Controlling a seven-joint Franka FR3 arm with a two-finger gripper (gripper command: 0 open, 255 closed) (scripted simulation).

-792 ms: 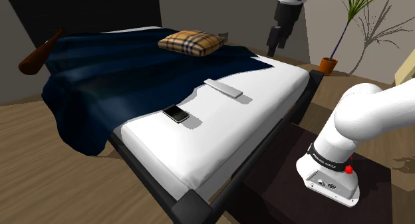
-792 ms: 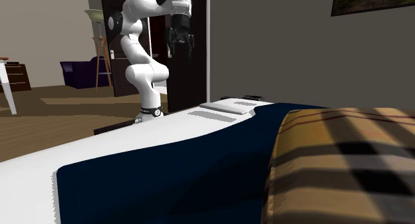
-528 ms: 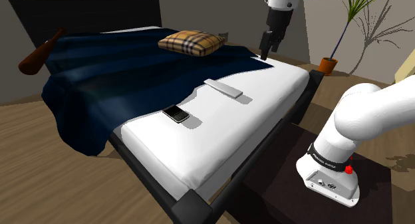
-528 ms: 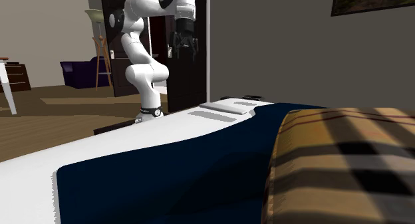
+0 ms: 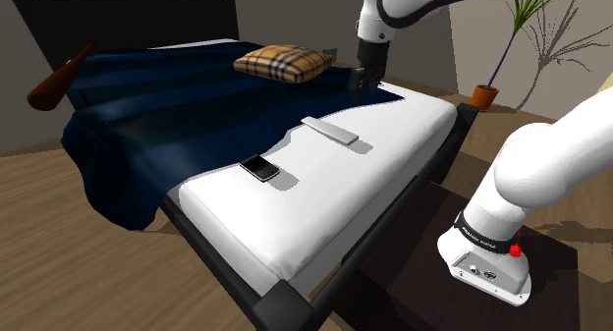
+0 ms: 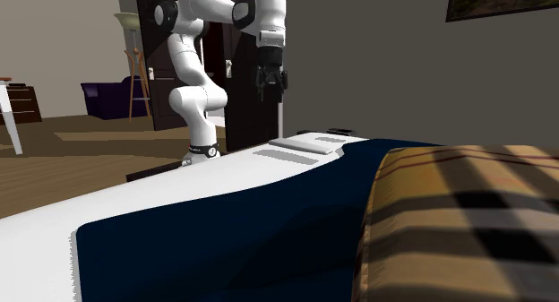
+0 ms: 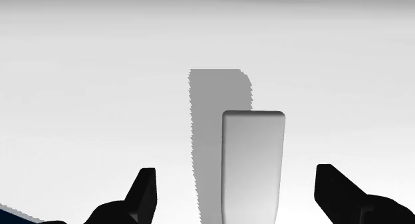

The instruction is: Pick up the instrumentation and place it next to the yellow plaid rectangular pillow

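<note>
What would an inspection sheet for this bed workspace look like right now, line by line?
Surface: white bed sheet, partly covered by a dark blue blanket.
Job's things: pale flat bar lying flat on the sheet; yellow plaid pillow on the blanket, apart from the bar.
Clutter: black flat device on the sheet; brown object at the shoulder view's left.
Grippers: gripper open, above the bar, not touching it.
Cables: nothing seen.
Surroundings: wood floor, potted plant.
</note>
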